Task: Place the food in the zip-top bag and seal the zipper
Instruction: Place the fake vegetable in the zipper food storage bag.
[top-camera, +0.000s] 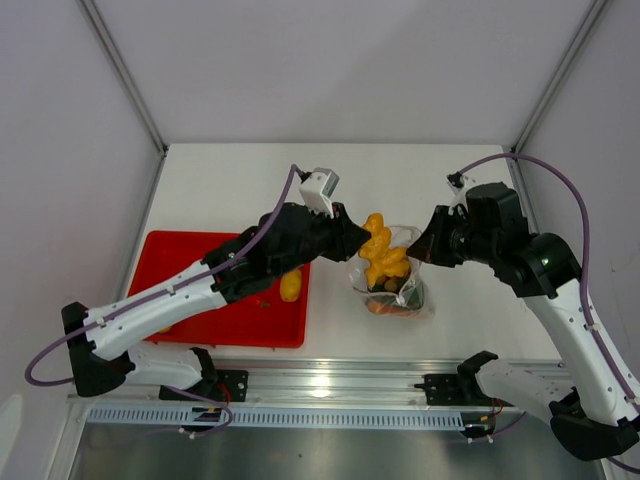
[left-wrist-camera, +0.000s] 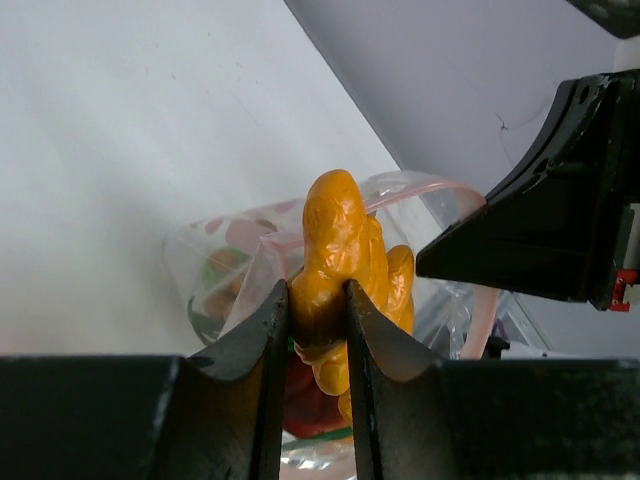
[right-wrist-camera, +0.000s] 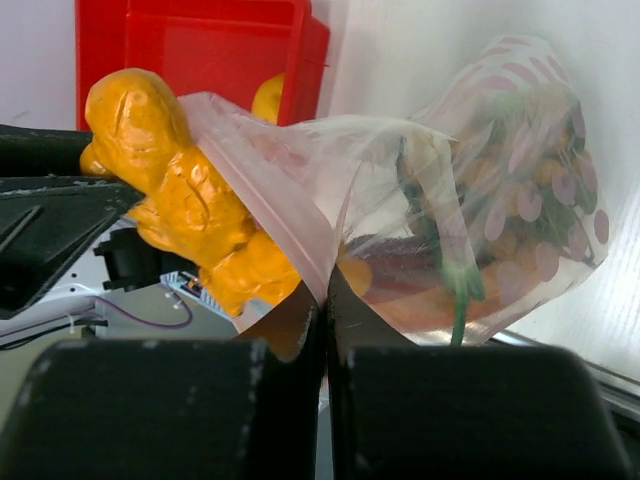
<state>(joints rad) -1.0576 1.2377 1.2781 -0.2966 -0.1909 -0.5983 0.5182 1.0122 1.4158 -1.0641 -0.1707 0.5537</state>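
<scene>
Yellow-orange and knobbly, a toy food piece (top-camera: 380, 252) is pinched between the two fingers of the left hand (top-camera: 352, 238) at the centre of the overhead view. Its long axis runs from upper left down to lower right. Its lower end hangs over the mouth of the clear zip-top bag (top-camera: 420, 300), which hangs above the white surface (top-camera: 400, 180) just below and right of that hand. The right hand (top-camera: 428, 245) is pressed together on the bag's lip and holds the mouth up from the right side. The pink zipper (left-wrist-camera: 430, 184) arcs open behind the piece. Other toy foods lie inside the bag. Whether the piece's tip has passed the lip cannot be told. The likely move is down and right, along the piece's own axis. A yellow lemon (top-camera: 290, 287) lies in the red tray (top-camera: 170, 250) at lower left.
</scene>
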